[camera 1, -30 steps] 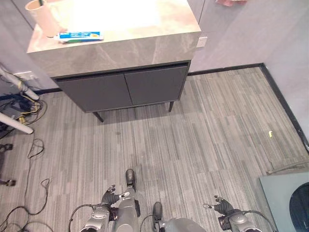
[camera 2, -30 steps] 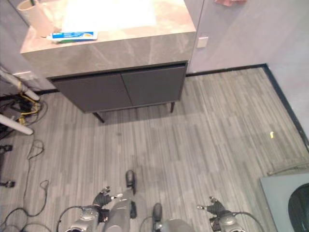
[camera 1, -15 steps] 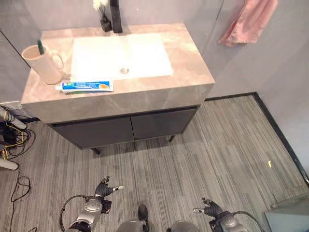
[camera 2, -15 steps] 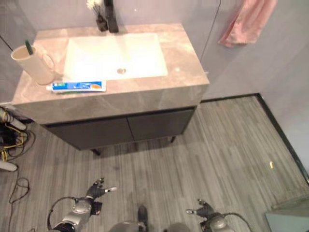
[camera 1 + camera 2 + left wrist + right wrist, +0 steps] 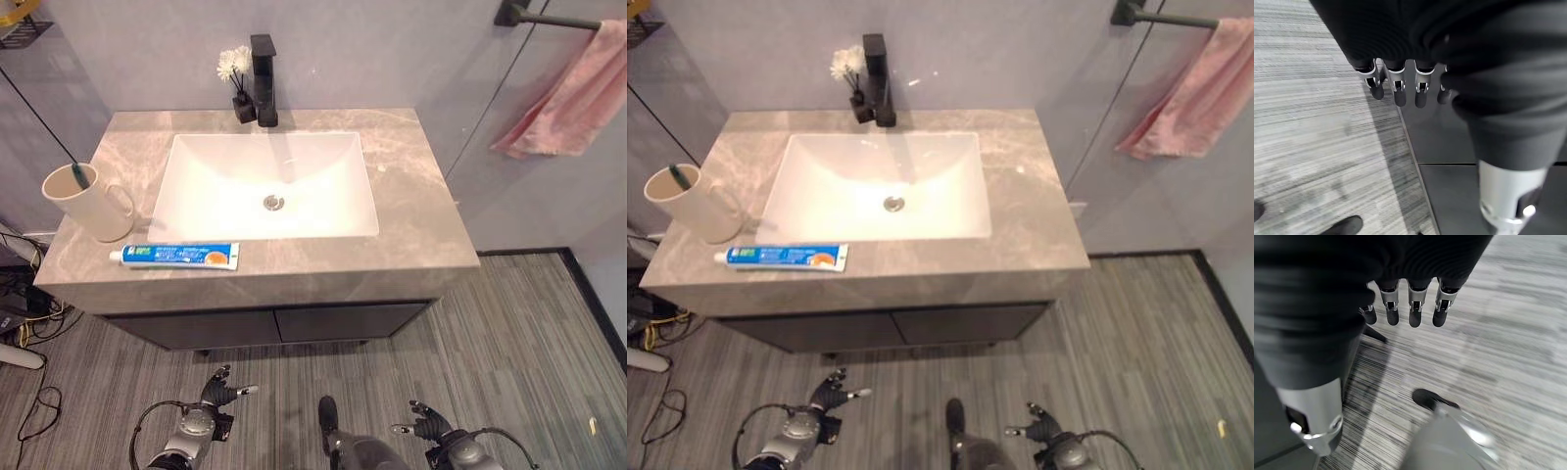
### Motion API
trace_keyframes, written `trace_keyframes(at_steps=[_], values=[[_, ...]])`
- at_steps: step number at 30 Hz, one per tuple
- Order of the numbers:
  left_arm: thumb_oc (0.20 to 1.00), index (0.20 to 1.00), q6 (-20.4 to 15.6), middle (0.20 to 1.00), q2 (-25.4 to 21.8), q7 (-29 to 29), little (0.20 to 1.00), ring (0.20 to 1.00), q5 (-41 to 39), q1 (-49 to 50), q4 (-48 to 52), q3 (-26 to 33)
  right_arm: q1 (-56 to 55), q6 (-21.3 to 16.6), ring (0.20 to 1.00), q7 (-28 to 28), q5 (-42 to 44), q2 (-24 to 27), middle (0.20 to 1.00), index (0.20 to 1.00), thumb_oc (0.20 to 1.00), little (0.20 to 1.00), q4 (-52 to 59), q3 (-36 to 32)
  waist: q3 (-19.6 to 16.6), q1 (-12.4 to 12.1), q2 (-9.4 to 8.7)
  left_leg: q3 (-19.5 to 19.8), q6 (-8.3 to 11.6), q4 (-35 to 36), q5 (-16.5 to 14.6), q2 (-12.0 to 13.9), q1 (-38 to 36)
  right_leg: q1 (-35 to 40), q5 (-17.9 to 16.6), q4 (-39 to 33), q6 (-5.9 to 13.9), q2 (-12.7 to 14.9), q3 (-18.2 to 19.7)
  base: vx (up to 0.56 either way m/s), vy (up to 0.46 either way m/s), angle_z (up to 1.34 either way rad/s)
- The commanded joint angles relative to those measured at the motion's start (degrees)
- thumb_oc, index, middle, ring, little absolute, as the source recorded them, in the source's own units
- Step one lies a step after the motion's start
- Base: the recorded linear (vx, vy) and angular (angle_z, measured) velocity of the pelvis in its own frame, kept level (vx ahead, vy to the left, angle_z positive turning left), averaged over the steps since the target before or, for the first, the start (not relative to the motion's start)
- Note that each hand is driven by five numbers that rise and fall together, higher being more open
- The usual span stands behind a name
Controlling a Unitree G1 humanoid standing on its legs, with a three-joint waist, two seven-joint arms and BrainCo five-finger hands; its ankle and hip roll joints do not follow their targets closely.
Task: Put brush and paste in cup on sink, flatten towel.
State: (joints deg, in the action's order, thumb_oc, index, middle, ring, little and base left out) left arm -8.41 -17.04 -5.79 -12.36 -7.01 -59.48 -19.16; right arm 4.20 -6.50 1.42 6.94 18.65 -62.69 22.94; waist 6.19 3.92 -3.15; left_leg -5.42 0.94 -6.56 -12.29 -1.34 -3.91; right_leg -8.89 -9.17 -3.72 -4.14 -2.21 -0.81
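The grey stone worktop (image 5: 411,230) carries a white rectangular sink (image 5: 266,196) at its middle, with a black tap (image 5: 264,80) at the basin's 12 o'clock and a small dark vase of white flowers (image 5: 236,80) just beside the tap. At the basin's 9 o'clock stands the cream cup (image 5: 86,202), upright, its handle turned toward the sink; the green end of the brush (image 5: 77,173) shows inside its mouth. The paste (image 5: 175,256), a blue and white tube, lies flat on the worktop at the basin's 7 o'clock, near the front edge and just beside the cup, its cap end pointing toward 9 o'clock. The pink towel (image 5: 573,98) hangs bunched from a black rail (image 5: 549,18) on the wall at 2 o'clock, well apart from the worktop. Both hands hang low over the striped grey floor (image 5: 509,323) in front of the dark cabinet doors (image 5: 274,323): the left hand (image 5: 223,394) at 7 o'clock, the right hand (image 5: 425,427) at 5 o'clock, each with fingers loosely spread and holding nothing.
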Motion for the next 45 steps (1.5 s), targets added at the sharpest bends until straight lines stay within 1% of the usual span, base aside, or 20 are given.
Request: trace_keyframes(at_steps=[1,5,6,9,10,11,12,14,15,17,18,22,26,30,32,36,40,41,42,45], values=[[1.0,1.0,-1.56,1.0,-0.31,-0.18,1.0,1.0,1.54,-0.58,0.0,-0.9,-0.08,-1.19,1.0,-0.81,-0.35,2.59,1.0,1.0,1.0,1.0,0.11,-0.43,-0.99,1.7,1.3,0.9,-0.71,4.11,8.28,0.0,4.43,-0.09,7.24,7.84,8.97,1.26,-0.07,0.07,-0.084,-0.05],[1.0,1.0,-1.45,1.0,0.12,-0.21,1.0,1.0,1.79,-2.23,-0.67,-2.08,0.1,-1.25,1.0,-0.84,-0.95,2.8,1.0,1.0,1.0,1.0,-1.03,0.16,-0.52,2.23,1.26,1.05,0.66,1.92,8.95,0.41,5.67,0.0,7.87,7.61,8.28,1.31,-0.5,0.03,-0.068,-0.06],[1.0,1.0,-1.45,1.0,0.52,-0.18,1.0,1.0,1.71,-3.25,-1.36,-2.45,0.03,-1.03,1.0,-1.02,-2.26,3.05,1.0,1.0,1.0,1.0,-2.36,0.68,0.02,2.5,0.64,0.81,2.64,-4.99,10.32,0.33,8.13,1.26,7.42,6.43,7.66,1.77,-0.91,0.03,-0.075,0.51],[1.0,1.0,-1.64,1.0,0.9,-0.37,1.0,1.0,1.11,-4.04,-1.55,-2.71,-0.05,-1.12,1.0,-1.31,-5.01,3.44,1.0,1.0,1.0,1.0,-3.49,2.06,0.62,1.97,-0.2,2.07,3.22,-10.4,11.21,0.47,10.79,3.3,6.74,4.36,7.23,2.2,-0.84,0.07,-0.021,0.59],[1.0,1.0,-1.72,1.0,1.28,-1.01,1.0,1.0,1.01,-4.35,-1.6,-3.17,-1.16,-0.88,1.0,-2.28,-6.66,3.7,1.0,1.0,1.0,1.0,-4.13,1.97,0.05,2.36,-0.58,-1.08,3.12,-0.04,12.12,6.9,10.92,3.7,7.63,4.47,8.21,3.75,-1.55,0.12,0.137,0.11],[1.0,1.0,-1.8,1.0,1.38,-1.32,1.0,1.0,1.26,-4.44,-1.83,-3.48,-1.17,-0.81,1.0,-2.51,-6.8,3.8,1.0,1.0,1.0,1.0,-4.43,1.89,-0.03,2.13,-0.32,-0.07,3.65,2.8,14.47,8.71,11.54,3.56,8.28,5.02,8.39,3.74,-1.24,0.12,0.134,0.25],[1.0,1.0,-1.81,1.0,1.41,-1.33,1.0,1.0,1.27,-4.43,-1.85,-3.49,-1.18,-0.82,1.0,-2.51,-6.8,3.82,1.0,1.0,1.0,1.0,-4.43,1.89,-0.03,2.15,-0.31,-0.05,3.7,3.12,14.63,8.71,11.35,3.56,8.38,5.12,8.37,3.73,-1.27,0.06,0.091,0.37],[1.0,1.0,-2.05,1.0,1.57,-1.85,1.0,1.0,1.21,-4.11,-2.6,-3.72,-0.96,-1.04,1.0,-2.88,-6.68,3.97,1.0,1.0,1.0,1.0,-5.31,1.61,-0.01,1.79,0.61,2.36,4.99,7.42,19.77,11.69,13.14,3.84,9.56,6.1,8.83,3.8,-0.33,0.08,0.15,0.0],[1.0,1.0,-2.01,1.0,1.58,-1.76,1.0,1.0,1.02,-3.76,-2.27,-3.75,-0.57,-1.05,1.0,-2.72,-6.56,4.11,1.0,1.0,1.0,1.0,-5.43,1.46,-0.01,1.73,0.89,3.34,5.12,6.8,19.49,12.15,12.74,3.87,9.76,6.48,9.05,4.23,0.4,0.08,0.201,-0.4],[1.0,1.0,-1.94,1.0,1.12,-0.69,1.0,1.0,1.94,-2.84,-1.65,-4.09,0.24,-0.84,1.0,-2.39,-7.05,3.81,1.0,1.0,1.0,1.0,-6.23,1.07,-1.24,1.82,2.24,0.7,5.19,7.92,17.05,11.35,9.37,4.39,9.12,6.49,10.44,5.59,1.58,0.1,0.27,-0.98],[1.0,1.0,-1.94,1.0,1.12,-0.69,1.0,1.0,1.94,-2.83,-1.64,-4.09,0.23,-0.85,1.0,-2.39,-7.05,3.81,1.0,1.0,1.0,1.0,-6.23,1.07,-1.23,1.77,2.23,0.64,5.18,7.94,17.04,11.34,9.32,4.42,9.1,6.45,10.45,5.6,1.63,0.13,0.334,-1.07],[1.0,1.0,-1.85,1.0,-1.05,1.0,1.0,1.0,4.31,0.26,1.27,-4.52,1.37,-0.73,1.0,-1.71,-7.09,2.93,1.0,1.0,1.0,1.0,-5.73,0.5,-2.01,0.43,2.89,-1.24,3.04,7.52,14.4,7.89,6.88,5.92,7.62,5.25,12.48,9.07,3.3,0.08,0.262,-0.25],[1.0,1.0,-1.65,1.0,-2.27,1.3,1.0,1.0,4.08,2.86,4.92,-3.09,1.6,-0.81,1.0,-1.52,-8.24,2.61,1.0,1.0,1.0,1.0,-2.59,1.34,-1.76,-0.82,2.91,-2.63,2.19,8.63,13.9,6.85,5.91,4.83,6.0,6.19,13.92,10.57,1.53,0.01,0.143,-0.14],[1.0,1.0,-0.9,1.0,-6.38,4.78,1.0,1.0,9.74,6.55,9.71,-4.97,3.34,-0.57,1.0,-0.23,-9.98,3.4,1.0,1.0,1.0,1.0,1.83,2.78,-0.9,-2.59,2.86,-6.17,2.66,8.29,13.39,7.52,5.4,2.43,-0.37,3.65,14.72,13.74,-7.39,-0.04,0.038,-0.4],[1.0,1.0,-0.63,1.0,-10.57,8.91,1.0,1.0,14.84,9.91,14.89,-7.36,3.87,-0.84,1.0,1.15,-13.04,5.16,1.0,1.0,1.0,1.0,3.17,4.07,-0.5,-2.7,3.14,-5.54,2.41,6.9,12.71,7.48,5.81,2.59,0.84,2.77,14.8,13.54,-6.18,-0.01,0.048,-0.68],[1.0,1.0,-0.45,1.0,-14.0,12.15,1.0,1.0,15.4,14.93,20.83,-6.17,3.6,-0.91,1.0,2.04,-15.83,7.09,1.0,1.0,1.0,1.0,3.38,4.7,-1.72,-2.74,3.2,-5.09,2.46,8.24,12.64,7.03,5.0,4.02,0.4,0.39,14.88,13.99,-7.23,0.05,0.022,0.0],[1.0,1.0,-0.43,1.0,-22.63,18.07,1.0,1.0,10.61,22.61,37.11,-2.83,0.89,-0.71,1.0,3.47,-14.8,9.08,1.0,1.0,1.0,1.0,3.75,2.3,-2.98,-2.5,3.76,-4.4,2.72,9.82,13.38,7.07,4.4,5.18,0.83,-0.63,14.97,13.75,-8.2,0.06,0.007,0.09],[1.0,1.0,-0.64,1.0,-27.36,20.71,1.0,1.0,8.04,24.92,46.54,-0.79,-0.08,-0.59,1.0,4.89,-16.97,10.07,1.0,1.0,1.0,1.0,3.45,3.0,-3.17,-2.78,4.09,-3.97,2.85,10.5,13.68,7.09,4.31,5.62,1.18,-0.81,15.03,13.72,-8.44,0.03,-0.002,0.17],[1.0,1.0,-0.23,1.0,-27.77,20.97,1.0,1.0,7.79,25.52,47.33,-0.32,-0.17,-0.6,1.0,4.93,-17.05,9.94,1.0,1.0,1.0,1.0,3.48,3.04,-3.25,-2.65,3.98,-3.9,2.87,10.58,13.72,7.11,4.25,5.69,1.2,-0.82,15.03,13.7,-8.52,0.03,-0.006,0.22],[1.0,1.0,0.4,1.0,-36.53,26.24,1.0,1.0,-1.45,30.68,64.64,5.04,-1.21,-0.11,1.0,5.94,-19.42,10.98,1.0,1.0,1.0,1.0,0.3,3.16,-3.58,-2.92,4.18,-3.41,3.1,11.16,13.9,7.15,3.93,6.48,1.66,-0.91,15.13,13.67,-8.87,0.02,-0.01,0.16]])
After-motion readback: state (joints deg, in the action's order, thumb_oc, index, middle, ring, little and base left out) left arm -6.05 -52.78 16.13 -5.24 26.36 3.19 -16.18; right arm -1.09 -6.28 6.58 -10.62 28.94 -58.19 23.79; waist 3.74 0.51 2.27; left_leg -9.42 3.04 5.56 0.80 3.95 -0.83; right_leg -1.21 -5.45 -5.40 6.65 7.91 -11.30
